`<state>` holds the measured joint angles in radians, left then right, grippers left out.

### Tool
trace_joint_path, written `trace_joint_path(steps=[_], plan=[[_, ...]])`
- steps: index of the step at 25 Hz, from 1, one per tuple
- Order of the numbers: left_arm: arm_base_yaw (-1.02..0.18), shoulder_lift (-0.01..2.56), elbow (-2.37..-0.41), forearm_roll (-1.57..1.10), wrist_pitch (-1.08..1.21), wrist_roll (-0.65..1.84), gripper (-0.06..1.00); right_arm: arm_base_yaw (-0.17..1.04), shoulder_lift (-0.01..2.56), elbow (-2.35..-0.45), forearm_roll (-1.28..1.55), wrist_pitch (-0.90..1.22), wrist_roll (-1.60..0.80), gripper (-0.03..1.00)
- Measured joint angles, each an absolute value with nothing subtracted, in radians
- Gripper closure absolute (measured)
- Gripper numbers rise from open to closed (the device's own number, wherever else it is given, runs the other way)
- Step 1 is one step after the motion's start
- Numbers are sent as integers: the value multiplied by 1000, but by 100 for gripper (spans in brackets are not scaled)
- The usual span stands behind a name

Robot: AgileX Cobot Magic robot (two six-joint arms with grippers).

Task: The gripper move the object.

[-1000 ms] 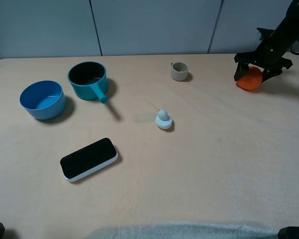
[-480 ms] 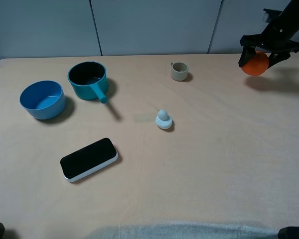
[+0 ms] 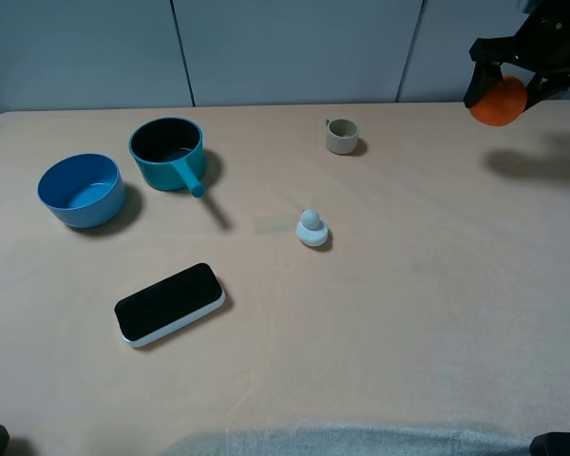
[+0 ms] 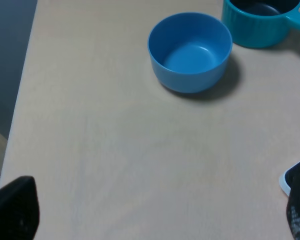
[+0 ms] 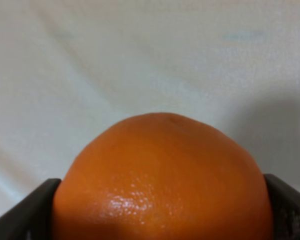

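Orange mandarin (image 3: 499, 103) clamped in right claw (image 3: 503, 92), jaws snug on both sides, clear above table (image 3: 380, 323).

A round, glossy mandarin (image 5: 160, 180) fills much of the view, its skin finely dimpled. The right gripper (image 5: 157, 212) has its dark jaws pressed against either side of it. Beyond lies the pale, blurred counter (image 5: 115, 55), with what may be a shadow (image 5: 277, 127).
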<state>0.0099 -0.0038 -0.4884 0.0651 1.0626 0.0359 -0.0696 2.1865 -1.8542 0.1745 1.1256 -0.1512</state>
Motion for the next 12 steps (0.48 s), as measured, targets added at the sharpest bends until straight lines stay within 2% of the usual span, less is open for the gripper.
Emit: trace_joint_path(steps=[12], plan=[[10, -4, -488, 66, 1063, 36, -5, -26, 2097, -1856, 164, 1210, -141, 42]])
